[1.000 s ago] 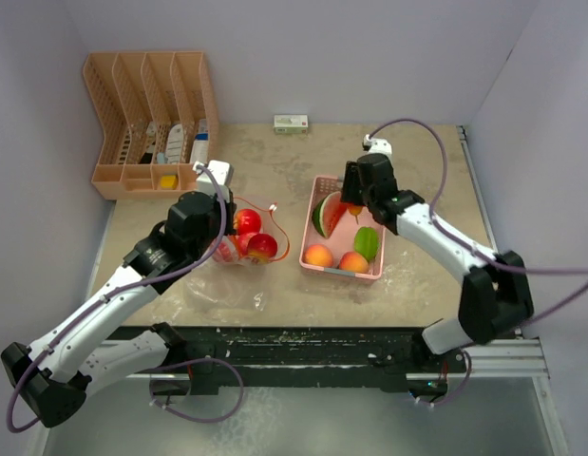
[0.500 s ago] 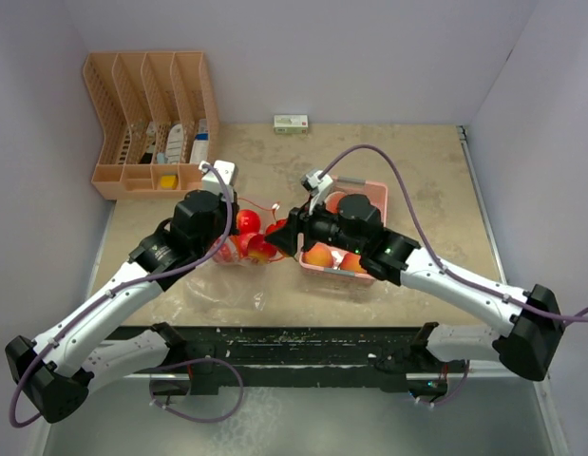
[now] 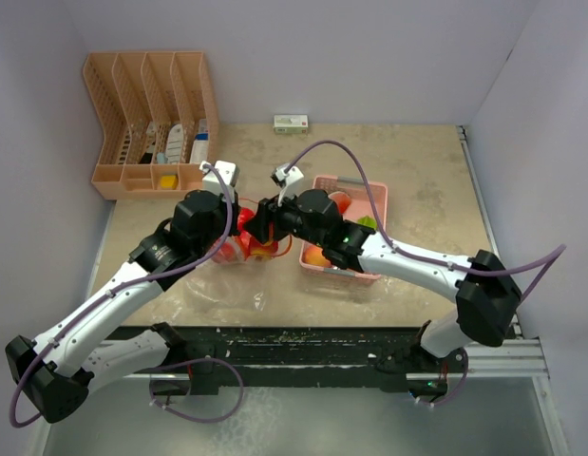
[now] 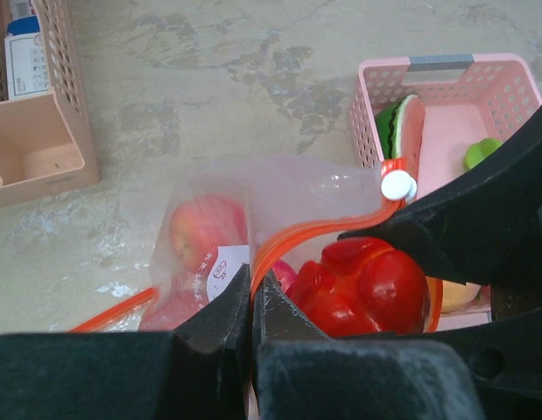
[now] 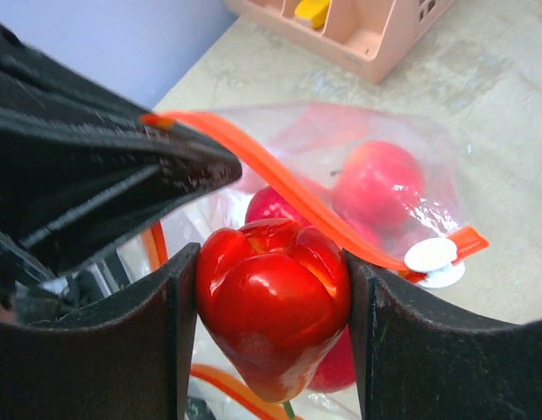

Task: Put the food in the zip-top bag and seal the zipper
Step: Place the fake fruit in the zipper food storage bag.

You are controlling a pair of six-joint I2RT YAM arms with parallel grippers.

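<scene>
The clear zip-top bag (image 3: 227,283) with an orange zipper lies left of centre, and red apples (image 4: 205,229) show inside it. My left gripper (image 4: 251,284) is shut on the bag's orange rim (image 4: 279,241) and holds the mouth open. My right gripper (image 5: 272,306) is shut on a glossy red lobed toy fruit (image 5: 272,297), held at the bag's mouth (image 3: 260,233) beside the white slider (image 5: 431,255). The pink basket (image 3: 379,195) holds a watermelon slice (image 4: 404,131), a green piece (image 4: 481,153) and an orange peach (image 3: 317,255).
A peach-coloured slotted organiser (image 3: 151,119) stands at the back left with small items in it. A small white box (image 3: 291,123) lies by the back wall. Walls close in the table on the left, back and right.
My right arm swung left from the pink basket to the bag's mouth with the red fruit in its jaws. My left arm stayed put, holding the bag's rim.
</scene>
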